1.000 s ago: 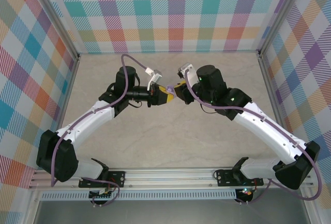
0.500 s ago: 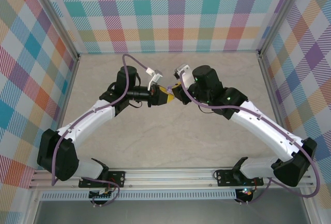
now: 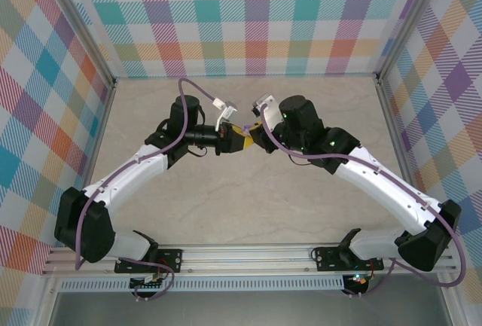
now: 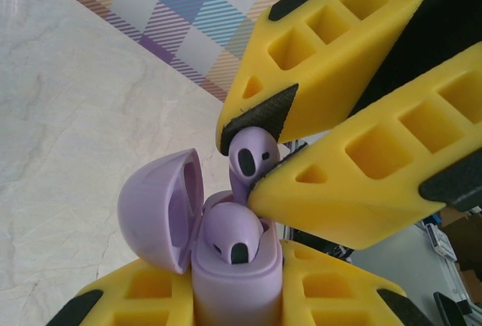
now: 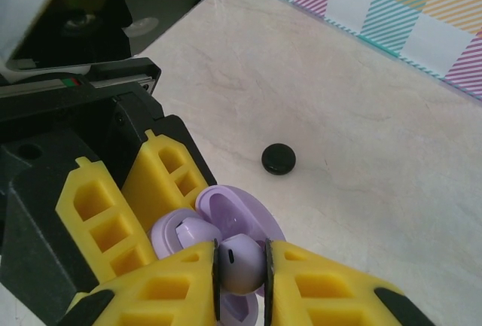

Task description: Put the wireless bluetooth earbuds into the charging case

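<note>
Two white-and-black robot arms (image 3: pixel 143 164) meet over the middle of a pale marbled tabletop (image 3: pixel 248 205), ringed by pastel checked panels (image 3: pixel 248 17); the left tool (image 4: pixel 235 303), its yellow ribbed fingers at either side, is clamped on a pale lilac rounded plastic charging case (image 4: pixel 226 277); the case stands upright in that grip, its hinged lid (image 4: pixel 160 209) swung open to the left in the left wrist view; one pale lilac stemmed earbud (image 4: pixel 235 237) sits in the case's mouth; the right tool (image 5: pixel 241 267) has its jaws pressed together on a second pale lilac earbud (image 4: pixel 252 156); that bud hangs just above the open case, beside the seated one, its stem pointing down toward the case; whether it touches the case cannot be told; on the tabletop beyond the two tools, well apart from them, lies a small black round disc-shaped object (image 5: pixel 279 159).
</note>
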Controlling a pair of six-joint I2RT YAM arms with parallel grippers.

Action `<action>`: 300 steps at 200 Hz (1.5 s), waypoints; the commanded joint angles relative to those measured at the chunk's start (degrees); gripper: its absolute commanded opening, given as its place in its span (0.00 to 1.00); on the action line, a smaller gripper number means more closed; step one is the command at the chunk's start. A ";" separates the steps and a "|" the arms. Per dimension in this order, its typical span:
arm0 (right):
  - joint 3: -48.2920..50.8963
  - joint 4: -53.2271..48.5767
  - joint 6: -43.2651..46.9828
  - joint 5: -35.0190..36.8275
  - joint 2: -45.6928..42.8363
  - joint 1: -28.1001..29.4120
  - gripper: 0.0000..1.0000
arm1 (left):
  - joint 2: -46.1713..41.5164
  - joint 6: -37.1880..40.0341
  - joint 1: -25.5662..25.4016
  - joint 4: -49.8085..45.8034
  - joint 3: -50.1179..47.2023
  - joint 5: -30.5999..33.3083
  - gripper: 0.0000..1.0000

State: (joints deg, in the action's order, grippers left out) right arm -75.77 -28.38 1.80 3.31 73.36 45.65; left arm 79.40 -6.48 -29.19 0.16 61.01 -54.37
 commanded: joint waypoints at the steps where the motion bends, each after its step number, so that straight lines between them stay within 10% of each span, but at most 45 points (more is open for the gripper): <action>1: -2.29 0.39 0.39 -2.96 -0.11 0.50 0.22 | 0.59 -1.04 -0.69 1.52 1.92 0.87 0.15; 300: -7.20 -3.07 -4.65 -5.42 -1.71 0.49 0.45 | -4.89 2.56 -0.69 6.16 -2.04 3.14 0.14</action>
State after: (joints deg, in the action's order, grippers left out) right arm -80.31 -31.18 -1.54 -1.58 72.93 45.80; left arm 76.31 -5.45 -29.26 5.06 59.37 -50.89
